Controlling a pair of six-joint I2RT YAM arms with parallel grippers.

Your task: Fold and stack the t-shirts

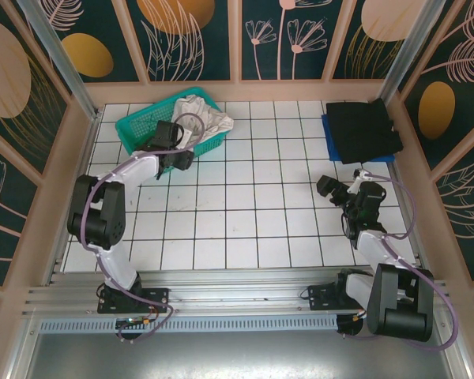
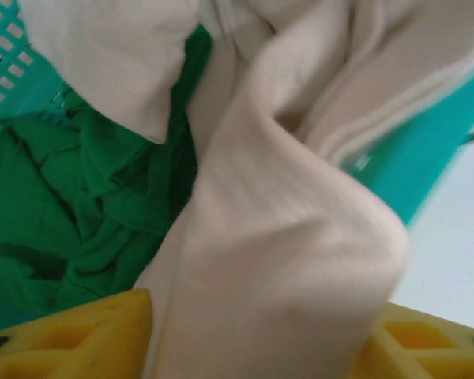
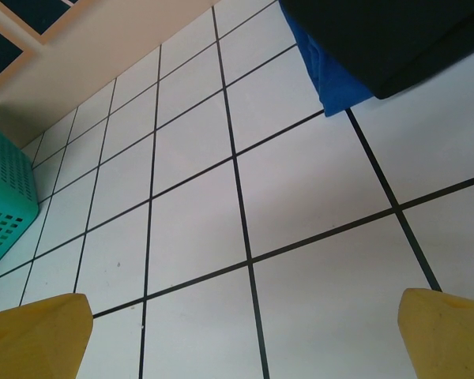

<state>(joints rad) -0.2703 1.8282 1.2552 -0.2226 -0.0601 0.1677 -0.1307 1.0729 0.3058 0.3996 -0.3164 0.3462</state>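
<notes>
**Left claw.** We are reading the left claw as clenching on the cream-white t-shirt. A thick fold of the cloth is filling the whole gap between its two yellow fingers and is touching both of them. The claw is pointing down into the teal mesh basket. Ahead of the claw, the rest of the cream-white t-shirt is lying bunched. To the claw's right, this cloth is draping over the basket wall. Ahead of the claw and to its left, the dark green t-shirt is lying crumpled in the bottom of the basket, with part of it sitting beneath the cream-white cloth.

**Right claw.** We are reading the right claw as released, since its two yellow fingers are standing wide apart. It is hovering above the white-tiled tabletop. Ahead of this claw and to its right, the black t-shirt is lying folded flat, well apart from the fingers. The black t-shirt is resting on a blue cloth, whose edge is showing along the side nearest the claw. Far to the left of this claw, the basket is standing on the tabletop.

**Spacing.** In the top external view, we are seeing the two claws well apart, with open tile between them.
</notes>
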